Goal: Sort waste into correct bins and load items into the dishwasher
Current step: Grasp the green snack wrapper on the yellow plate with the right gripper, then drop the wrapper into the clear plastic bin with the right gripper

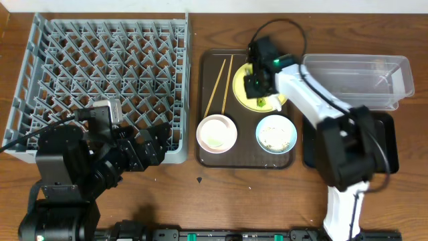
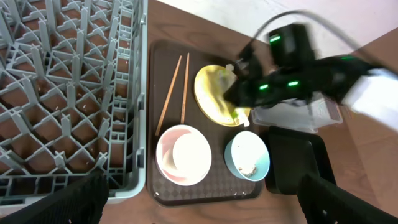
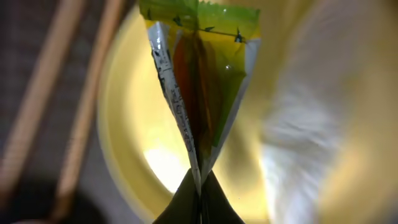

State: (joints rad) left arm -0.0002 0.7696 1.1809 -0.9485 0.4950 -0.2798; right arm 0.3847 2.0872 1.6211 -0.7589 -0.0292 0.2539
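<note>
Two-fingered, our right tool (image 3: pixel 200 198) pinches the green-yellow wrapper packet (image 3: pixel 204 74), seemingly above the blurred yellow plate (image 3: pixel 127 146), for binning; our left tool (image 2: pixel 205 202) hangs open.

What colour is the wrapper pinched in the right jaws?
The wrapper is green on top, yellow-orange below; clearest in the right wrist view.

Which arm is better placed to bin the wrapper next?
Right. Its jaws are shut on the wrapper above the plate, and the tub and black tray lie on that arm's side. The left arm sits at the rack's near corner, far from both.
</note>
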